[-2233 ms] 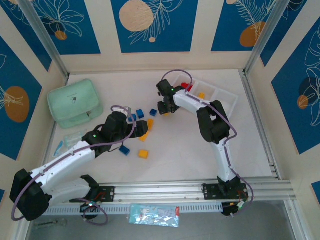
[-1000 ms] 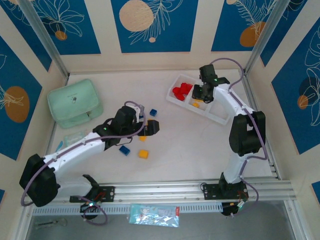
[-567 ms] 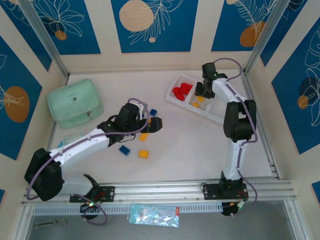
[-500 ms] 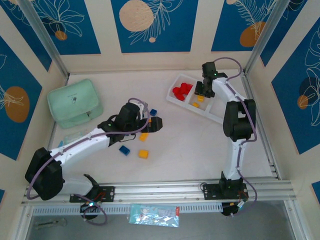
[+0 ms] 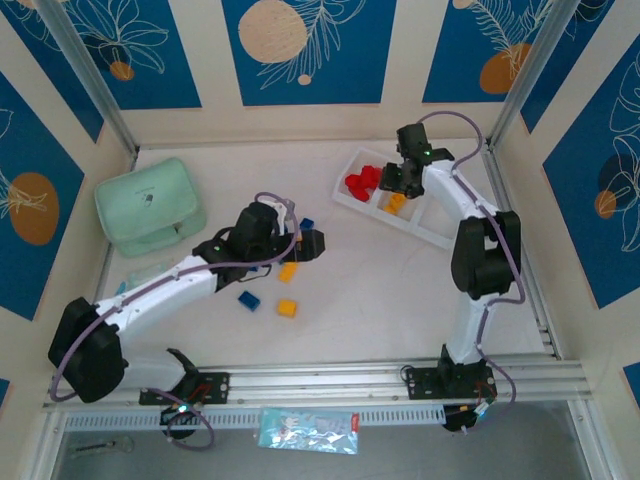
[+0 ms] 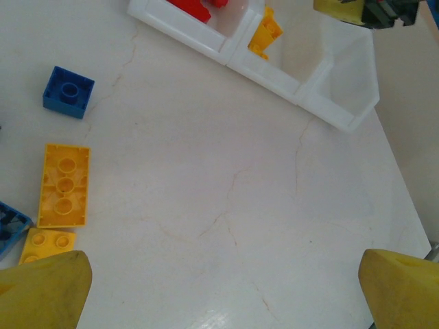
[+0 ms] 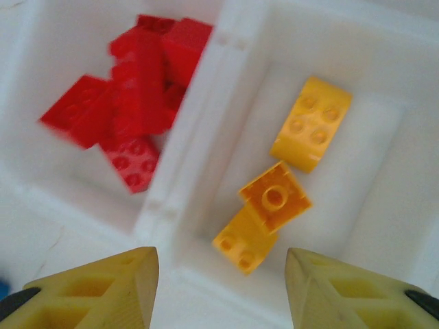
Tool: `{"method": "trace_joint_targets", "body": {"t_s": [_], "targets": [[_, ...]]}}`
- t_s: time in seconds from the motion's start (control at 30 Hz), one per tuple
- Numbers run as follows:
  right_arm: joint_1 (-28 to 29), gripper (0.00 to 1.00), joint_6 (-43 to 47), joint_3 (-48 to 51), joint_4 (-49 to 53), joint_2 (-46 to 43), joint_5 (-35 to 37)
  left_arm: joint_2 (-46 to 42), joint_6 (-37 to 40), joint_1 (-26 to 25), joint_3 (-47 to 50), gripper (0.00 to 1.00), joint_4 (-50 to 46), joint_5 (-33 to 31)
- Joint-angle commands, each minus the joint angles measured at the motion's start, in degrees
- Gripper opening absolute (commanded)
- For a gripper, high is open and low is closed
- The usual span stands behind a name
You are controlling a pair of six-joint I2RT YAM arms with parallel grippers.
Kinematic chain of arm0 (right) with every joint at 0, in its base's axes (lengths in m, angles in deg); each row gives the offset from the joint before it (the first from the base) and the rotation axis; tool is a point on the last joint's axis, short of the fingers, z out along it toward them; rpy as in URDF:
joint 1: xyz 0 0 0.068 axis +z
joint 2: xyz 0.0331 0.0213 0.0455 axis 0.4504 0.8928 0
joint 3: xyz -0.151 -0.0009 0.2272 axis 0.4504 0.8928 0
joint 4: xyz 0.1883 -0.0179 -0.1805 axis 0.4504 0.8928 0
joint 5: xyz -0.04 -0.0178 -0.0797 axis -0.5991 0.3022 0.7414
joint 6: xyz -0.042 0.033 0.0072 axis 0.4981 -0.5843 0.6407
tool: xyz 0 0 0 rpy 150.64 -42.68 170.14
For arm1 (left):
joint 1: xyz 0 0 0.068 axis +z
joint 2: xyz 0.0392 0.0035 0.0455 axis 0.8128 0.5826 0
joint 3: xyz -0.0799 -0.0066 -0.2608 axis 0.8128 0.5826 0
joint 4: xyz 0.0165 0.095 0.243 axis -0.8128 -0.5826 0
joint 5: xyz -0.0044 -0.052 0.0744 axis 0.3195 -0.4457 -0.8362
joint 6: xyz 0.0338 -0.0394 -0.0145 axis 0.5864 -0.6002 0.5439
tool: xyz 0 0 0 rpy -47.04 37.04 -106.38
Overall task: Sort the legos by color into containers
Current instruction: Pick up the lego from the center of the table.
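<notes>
Around the counter (image 5: 370, 300): cream walls with blue leaf-print panels (image 5: 300, 50), aluminium posts in the corners, an aluminium rail (image 5: 330, 378) along the near edge. Counter surface white, with faint hairline cracks.

Mint green case (image 5: 150, 207): far left, well apart from the tray.

White tray (image 6: 329, 110): far right, three compartments in a row. The right arm crosses part of it in the top view.

Clear packet (image 5: 308, 430): on the near side of the rail, contents illegible.

Left gripper (image 6: 219, 295): jaws spread wide, nothing between them, above the loose bricks at mid-counter.

Right gripper (image 7: 219, 284): jaws spread, nothing between them, above the divider between two compartments.

Red legos (image 7: 140, 96): heaped in the end compartment. Blurred, count uncertain.

Yellow-orange legos (image 7: 274, 199): three in the middle compartment, two of them touching.

Loose on the counter:
- long yellow brick (image 6: 64, 185)
- blue brick (image 6: 68, 91)
- small yellow brick (image 6: 46, 245), its near edge behind a fingertip (image 6: 41, 291)
- second blue brick (image 6: 10, 226), cut off by the left edge of the left wrist view
</notes>
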Motion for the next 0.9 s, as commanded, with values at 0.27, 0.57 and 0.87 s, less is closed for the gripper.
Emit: {"method": "trace_joint_targets", "body": {"t_s": [0.27,0.57,0.87], "targets": [[13.4,0.58,-2.5,12.6,-1.5,-10.6,-2.2,-8.7,0.5,-0.2,6.2,0.99,-5.0,-6.5],[24.4,0.63,-6.9,17.6,-4.1,-9.6,-3.7,-14.3,-3.3,0.2,12.0,0.99,-7.1,-10.7],[31.7,0.69,-11.7,14.5,-5.9,-2.3,-3.9,-19.8,-4.5,0.6,14.6,0.99,-11.5,-15.2]]}}
